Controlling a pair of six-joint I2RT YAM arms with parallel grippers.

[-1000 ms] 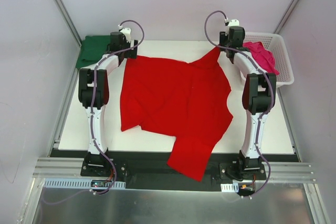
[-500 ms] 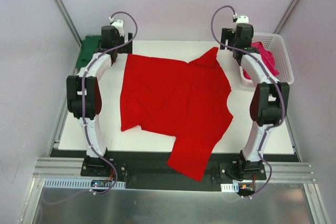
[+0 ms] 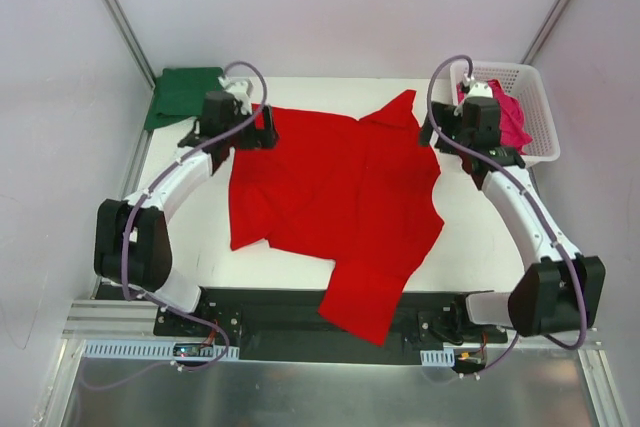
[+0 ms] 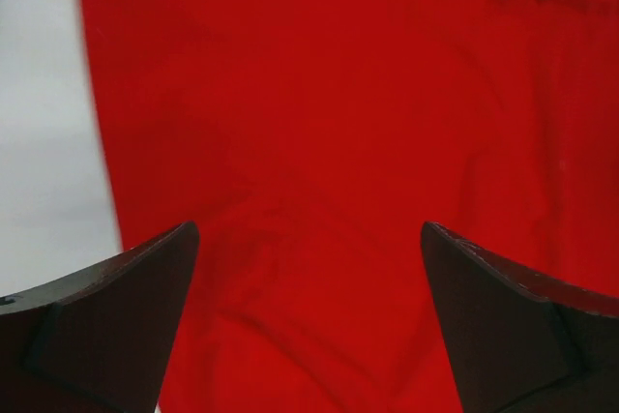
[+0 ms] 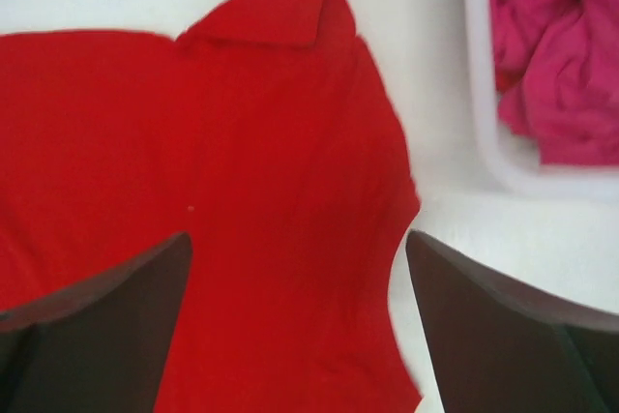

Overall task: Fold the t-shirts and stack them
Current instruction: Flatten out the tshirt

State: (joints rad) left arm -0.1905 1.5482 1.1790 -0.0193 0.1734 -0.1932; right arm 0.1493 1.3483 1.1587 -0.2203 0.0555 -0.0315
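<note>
Worktop [image 3: 470, 247] from above: red shirt [image 3: 335, 202] sprawled rumpled, one sleeve hanging over the near edge; green shirt [image 3: 185, 95] far left, pink shirt [image 3: 510, 122] in basket [image 3: 540, 117]. Left wrist: left pincer [image 4: 308, 239] wide open, empty, over the red side edge. Right wrist: right pincer [image 5: 298, 244] likewise agape, holding nothing, by the collar; green shirt and hanging sleeve unseen. Best to pinch both far corners level, then pull taut.
</note>
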